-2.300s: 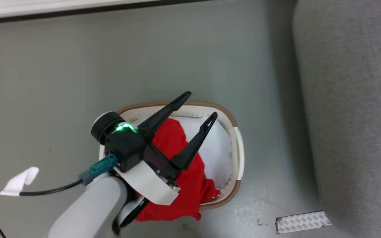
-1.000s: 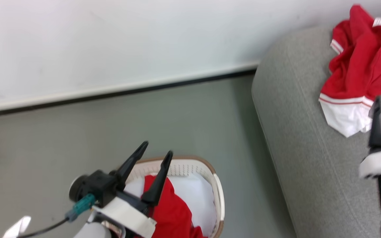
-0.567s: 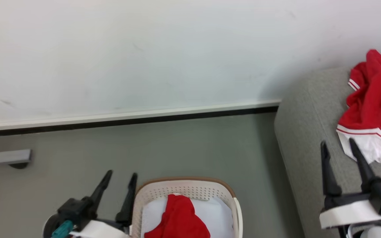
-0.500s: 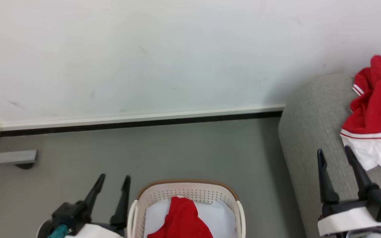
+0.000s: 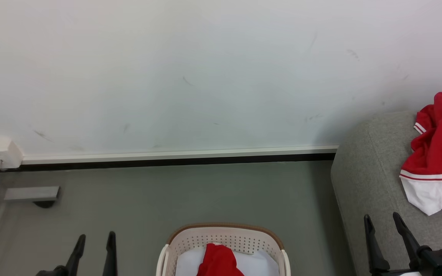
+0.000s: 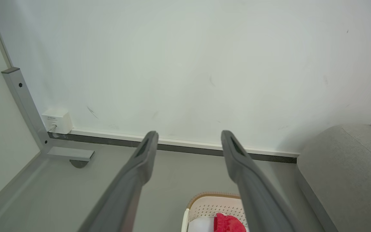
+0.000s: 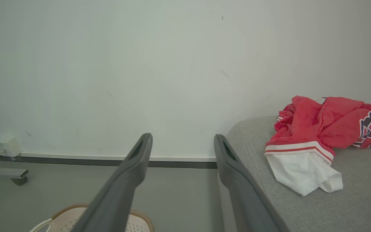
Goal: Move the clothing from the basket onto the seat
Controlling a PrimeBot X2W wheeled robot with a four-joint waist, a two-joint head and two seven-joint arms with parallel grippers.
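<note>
Jersey lies on seat; red garment sits in basket. Left gripper, right gripper: fingers wide, holding nothing.

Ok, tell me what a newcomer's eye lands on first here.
The red jersey with its white panel, crumpled on the grey sofa at the right, catches the eye first. Next, a red garment in the cream basket at bottom centre, flanked by the open left gripper and right gripper.

Light: bright, even, diffuse. Shadow: soft, on floor beside sofa. Focus: I read the head view sharp; left wrist view renders left pincer fingers pale, soft-edged near lens.
</note>
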